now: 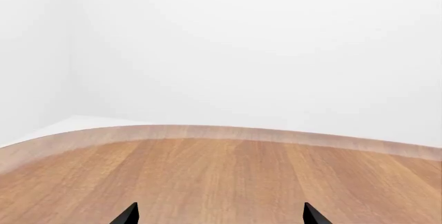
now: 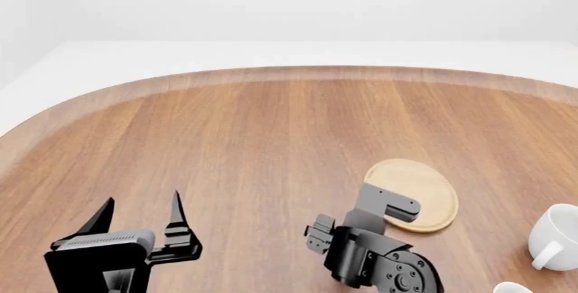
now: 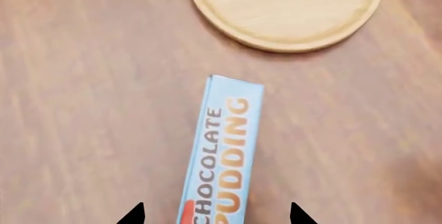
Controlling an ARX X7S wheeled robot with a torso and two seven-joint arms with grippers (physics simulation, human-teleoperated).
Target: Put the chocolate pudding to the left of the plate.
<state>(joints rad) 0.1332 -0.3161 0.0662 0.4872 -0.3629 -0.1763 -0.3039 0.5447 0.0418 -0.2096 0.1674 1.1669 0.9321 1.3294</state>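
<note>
Only the right wrist view shows the chocolate pudding point(image 3: 222, 154); it lies on the desk point(image 3: 83, 105) between the right gripper point(image 3: 215, 214)'s spread, empty fingertips, near the plate point(image 3: 284, 8).

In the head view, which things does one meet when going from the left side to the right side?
left gripper → right gripper → plate → white mug. The right arm overlaps the plate's left edge, and the chocolate pudding is not visible in this view.
</note>
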